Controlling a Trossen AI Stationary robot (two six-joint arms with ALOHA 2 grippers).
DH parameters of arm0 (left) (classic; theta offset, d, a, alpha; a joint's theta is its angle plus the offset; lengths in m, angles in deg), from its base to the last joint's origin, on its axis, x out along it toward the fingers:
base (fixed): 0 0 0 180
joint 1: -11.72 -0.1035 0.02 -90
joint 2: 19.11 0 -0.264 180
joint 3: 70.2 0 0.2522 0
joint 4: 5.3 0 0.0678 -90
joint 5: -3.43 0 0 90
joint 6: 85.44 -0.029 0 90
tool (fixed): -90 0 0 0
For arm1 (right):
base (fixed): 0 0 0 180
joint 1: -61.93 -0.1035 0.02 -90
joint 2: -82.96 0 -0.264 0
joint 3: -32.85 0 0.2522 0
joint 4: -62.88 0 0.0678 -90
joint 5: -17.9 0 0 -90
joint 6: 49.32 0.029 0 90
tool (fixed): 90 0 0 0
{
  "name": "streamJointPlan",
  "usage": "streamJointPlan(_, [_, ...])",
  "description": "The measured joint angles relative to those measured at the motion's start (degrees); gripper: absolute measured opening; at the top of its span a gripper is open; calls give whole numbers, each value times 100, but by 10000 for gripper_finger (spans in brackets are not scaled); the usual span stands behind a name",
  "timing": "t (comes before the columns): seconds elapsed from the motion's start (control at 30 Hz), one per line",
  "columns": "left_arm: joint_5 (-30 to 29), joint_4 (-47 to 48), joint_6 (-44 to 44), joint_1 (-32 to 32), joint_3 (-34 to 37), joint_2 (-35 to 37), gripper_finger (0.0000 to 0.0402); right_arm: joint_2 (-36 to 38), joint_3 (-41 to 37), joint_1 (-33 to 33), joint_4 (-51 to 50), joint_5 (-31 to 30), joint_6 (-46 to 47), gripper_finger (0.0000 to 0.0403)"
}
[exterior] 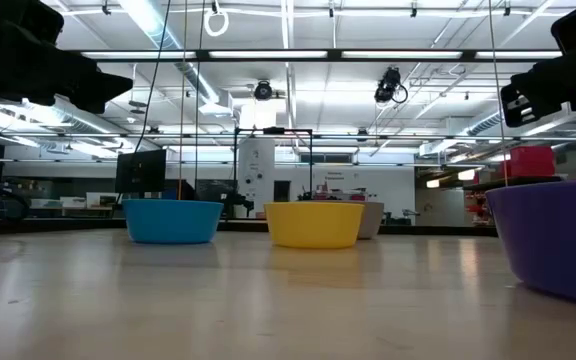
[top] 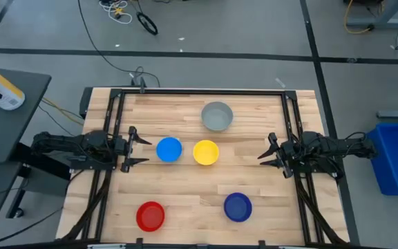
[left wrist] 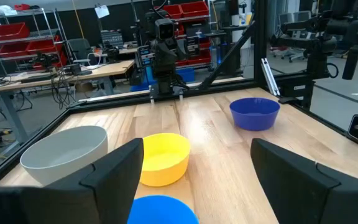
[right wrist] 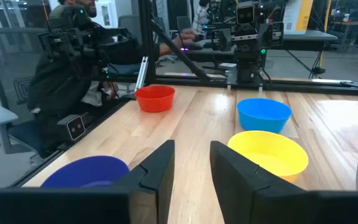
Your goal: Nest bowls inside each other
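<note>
On table [top: 185, 187] 5 bowls [top: 217, 116] sep, unnested

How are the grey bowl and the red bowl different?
The grey bowl is grey and sits at the table's far edge; the red bowl is red and sits at the near edge, more to the left. The grey bowl looks slightly bigger. Both are round, upright and empty.

I'm getting the overhead cam staring straight down at the whole table [top: 185, 187]; the low one's sitting at tabletop level, hugging the dark blue bowl [exterior: 558, 235]. Wrist cams are facing each other, 3 versus 9 o'clock, both catching the yellow bowl [left wrist: 163, 158].
</note>
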Motion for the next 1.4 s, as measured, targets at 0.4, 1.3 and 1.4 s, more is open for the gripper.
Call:
streamJointPlan(0.4, [0,0,2,0,0,2,307,0,-1,0,1,0,1,102])
streamJointPlan(1.3, [0,0,2,-2,0,1,307,1,1,-1,1,1,0,150])
streamJointPlan(1.4, [0,-1,1,0,0,1,307,2,-1,0,0,0,-1,156])
